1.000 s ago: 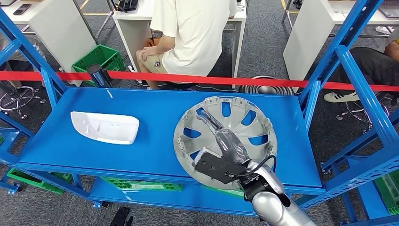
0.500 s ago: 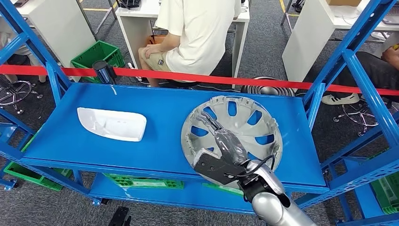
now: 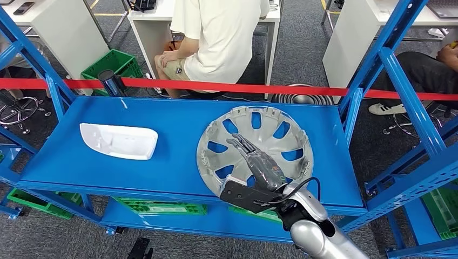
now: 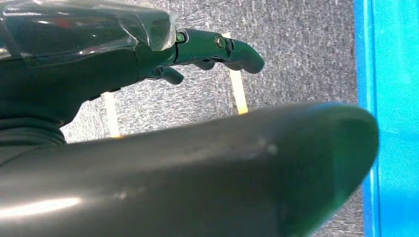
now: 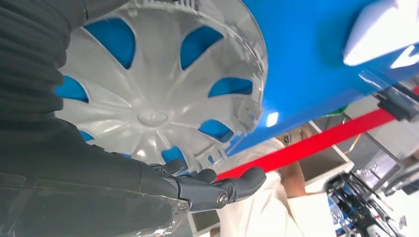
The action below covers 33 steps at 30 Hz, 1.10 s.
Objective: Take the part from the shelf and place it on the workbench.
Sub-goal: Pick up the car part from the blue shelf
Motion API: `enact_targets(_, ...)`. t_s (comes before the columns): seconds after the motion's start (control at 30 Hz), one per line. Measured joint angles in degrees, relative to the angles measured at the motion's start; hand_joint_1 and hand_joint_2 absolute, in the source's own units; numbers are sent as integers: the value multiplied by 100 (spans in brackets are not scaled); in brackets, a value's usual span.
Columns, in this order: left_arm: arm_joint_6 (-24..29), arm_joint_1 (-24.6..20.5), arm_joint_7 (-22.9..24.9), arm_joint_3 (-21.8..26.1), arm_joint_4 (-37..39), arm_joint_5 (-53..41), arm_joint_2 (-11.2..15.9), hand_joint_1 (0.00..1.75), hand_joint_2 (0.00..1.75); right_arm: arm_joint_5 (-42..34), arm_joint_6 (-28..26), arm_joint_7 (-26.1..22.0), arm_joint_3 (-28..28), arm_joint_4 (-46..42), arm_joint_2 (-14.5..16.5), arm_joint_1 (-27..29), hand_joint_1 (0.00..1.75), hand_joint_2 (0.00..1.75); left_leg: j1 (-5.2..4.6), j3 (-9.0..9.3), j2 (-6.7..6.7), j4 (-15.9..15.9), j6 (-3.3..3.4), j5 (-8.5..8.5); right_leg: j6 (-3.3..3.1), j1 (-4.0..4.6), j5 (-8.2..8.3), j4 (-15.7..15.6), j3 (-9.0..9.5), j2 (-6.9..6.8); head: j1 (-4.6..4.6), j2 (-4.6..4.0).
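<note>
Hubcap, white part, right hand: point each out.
hubcap (image 3: 273, 132), head view, upper spoke area.
white part (image 3: 119, 141), head view, middle of its shell.
right hand (image 3: 259, 162), head view, back of the hand.

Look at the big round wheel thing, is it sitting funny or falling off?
A little. The silver wheel cover lies flat on the blue shelf, but its near rim pokes past the shelf's front edge, beside the right hand reaching over it. It doesn't look broken. The white part lies fully on the shelf.

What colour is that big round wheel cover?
Silver-grey wheel cover; clearest in the head view.
</note>
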Motion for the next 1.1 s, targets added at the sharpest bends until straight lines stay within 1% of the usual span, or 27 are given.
enact_targets(0.03, 1, 3, -2, 0, 1, -6, 1, 0, 0, 2, 2, -1, 7, 14, -5, 1, 0, 175, 2, -28, 0, 116, 5, -5, -14, 10, 15, 0, -19, -1, -1, 0)
enact_targets(0.07, 2, 4, -4, 0, 1, -13, 2, 0, 0, 2, 3, -1, 16, 25, -9, 0, 0, 175, 2, 68, 0, -16, 23, 95, -21, 20, 30, 0, -31, 0, 0, 0)
enact_targets(0.13, 2, 0, -9, 0, 1, -25, 9, 0, 0, 2, 3, -3, 29, 36, -9, -2, 0, 175, -8, 541, -7, -830, 101, 430, -9, 33, 59, 0, -36, 6, 1, 0)
enact_targets(0.17, 3, -4, -12, -1, 0, -30, 14, 0, 0, 2, 3, -6, 32, 37, -10, -5, 0, 175, -24, 755, -6, -1218, 138, 545, 9, 50, 78, 0, -40, 9, 3, 0)
enact_targets(0.2, 3, -7, -15, -1, -1, -33, 18, 0, 0, 2, 3, -9, 34, 38, -11, -8, 0, 175, -45, 888, -7, -1478, 169, 601, 32, 57, 97, 0, -49, 8, 3, 0)
enact_targets(0.27, 6, -4, -19, -2, -1, -38, 23, 0, 0, 2, 3, -15, 40, 40, -13, -12, 0, 175, -90, 913, -3, -1590, 207, 613, 93, 59, 144, -17, -67, 0, 2, 0)
enact_targets(0.33, 8, -2, -22, -1, -1, -39, 26, 0, 0, 2, 3, -22, 45, 42, -20, -15, 0, 175, -86, 915, 1, -1668, 261, 704, 151, 54, 161, -14, -101, -6, 6, 0)
enact_targets(0.37, 8, -5, -25, -1, -2, -40, 25, 0, 0, 2, 3, -28, 45, 43, -27, -22, 0, 175, -74, 916, 6, -1716, 291, 759, 156, 58, 100, 82, -160, -7, 10, 0)
enact_targets(0.4, 9, -8, -27, 0, -2, -42, 24, 0, 0, 2, 3, -33, 44, 45, -37, -28, 0, 175, -61, 912, 12, -1760, 313, 810, 142, 62, -22, 302, -268, -9, 15, 0)
enact_targets(0.43, 10, -9, -28, 0, -2, -43, 22, 0, 0, 2, 3, -37, 45, 49, -48, -29, 0, 175, -59, 891, 17, -1774, 327, 838, 118, 59, -197, 651, -426, -9, 19, 0)
enact_targets(0.5, 20, -6, -28, -1, -2, -39, 18, 0, 0, 2, 3, -38, 54, 67, -61, -25, 0, 175, -68, 840, 20, -1768, 341, 868, 109, 59, -511, 1417, -732, -9, 19, 0)
enact_targets(0.53, 26, -4, -27, -1, -2, -37, 15, 0, 0, 2, 3, -38, 59, 79, -66, -22, 0, 175, -71, 824, 19, -1762, 339, 877, 135, 58, -569, 1600, -783, -9, 19, 0)
enact_targets(0.57, 33, -3, -27, -1, -2, -34, 14, 0, 0, 2, 3, -38, 62, 89, -71, -24, 0, 175, -72, 815, 17, -1753, 335, 881, 179, 56, -535, 1536, -710, -10, 19, 0)
enact_targets(0.6, 38, -4, -27, 0, -2, -32, 11, 0, 0, 2, 3, -38, 63, 95, -77, -30, 0, 175, -72, 812, 14, -1739, 326, 878, 228, 55, -423, 1227, -518, -12, 20, 0)
enact_targets(0.63, 44, -5, -27, 0, -2, -30, 9, 0, 0, 4, 5, -38, 63, 97, -82, -38, 0, 175, -72, 809, 11, -1718, 311, 869, 263, 54, -292, 786, -269, -16, 21, 0)
enact_targets(0.67, 50, -7, -27, 0, -2, -28, 7, 0, 0, 9, 11, -38, 63, 99, -88, -48, 0, 175, -84, 796, 10, -1690, 289, 854, 263, 62, -192, 386, -40, -19, 20, 0)
enact_targets(0.7, 55, -9, -26, -1, -2, -28, 6, 0, 0, 16, 26, -36, 66, 101, -92, -56, 0, 175, -97, 777, 10, -1663, 265, 842, 234, 68, -127, 99, 111, -20, 19, 0)
enact_targets(0.73, 59, -10, -22, -2, -2, -33, 6, 0, 0, 34, 50, -23, 71, 103, -96, -60, 0, 175, -108, 757, 11, -1645, 241, 836, 193, 78, -109, -34, 178, -20, 16, 0)
enact_targets(0.77, 62, -11, -15, -3, -2, -39, 6, 0, 0, 76, 85, 8, 77, 109, -107, -63, 0, 175, -115, 740, 12, -1636, 220, 838, 146, 92, -113, -50, 183, -16, 14, 0)
enact_targets(0.83, 64, -13, 0, -7, -2, -48, 11, 0, 0, 242, 149, 106, 93, 122, -137, -76, 0, 175, -102, 722, 8, -1607, 175, 816, 82, 69, -92, -73, 177, -10, 14, 0)
enact_targets(0.87, 68, -14, 3, -10, -2, -49, 13, 0, 0, 399, 161, 169, 104, 131, -153, -91, 0, 175, -91, 683, 4, -1511, 142, 742, 44, 49, -83, -85, 182, -9, 10, 0)
enact_targets(0.9, 72, -16, 4, -15, -3, -49, 16, 0, 0, 592, 153, 225, 122, 140, -163, -111, 0, 175, -77, 595, 1, -1306, 105, 610, 9, 26, -74, -96, 188, -7, 6, 0)
enact_targets(0.97, 78, -14, 4, -29, -4, -48, 21, 0, 0, 1044, 104, 337, 176, 171, -190, -148, 0, 175, -37, 250, -3, -561, 31, 235, -32, 23, -71, -96, 186, -7, -3, 0)
enact_targets(1.0, 78, -11, 4, -35, -4, -48, 22, 0, 0, 1243, 75, 382, 207, 196, -209, -158, 0, 175, -18, 64, -3, -185, 6, 97, -39, 27, -71, -94, 183, -6, -2, 0)
enact_targets(1.03, 78, -8, 4, -42, -4, -48, 24, 0, 0, 1413, 46, 424, 234, 222, -230, -163, 0, 175, -5, -60, -3, 48, -8, 53, -39, 32, -72, -93, 183, -6, -2, 0)
enact_targets(1.07, 78, -7, 5, -48, -4, -50, 24, 0, 0, 1555, 19, 459, 259, 248, -251, -166, 0, 175, 1, -75, -3, 50, -8, 126, -39, 34, -72, -93, 186, -4, -2, 0)
enact_targets(1.1, 78, -8, 6, -54, -4, -51, 26, 0, 0, 1681, -7, 493, 281, 268, -271, -171, 0, 175, 3, 26, -3, -186, 4, 303, -38, 36, -72, -93, 194, 0, -2, 0)
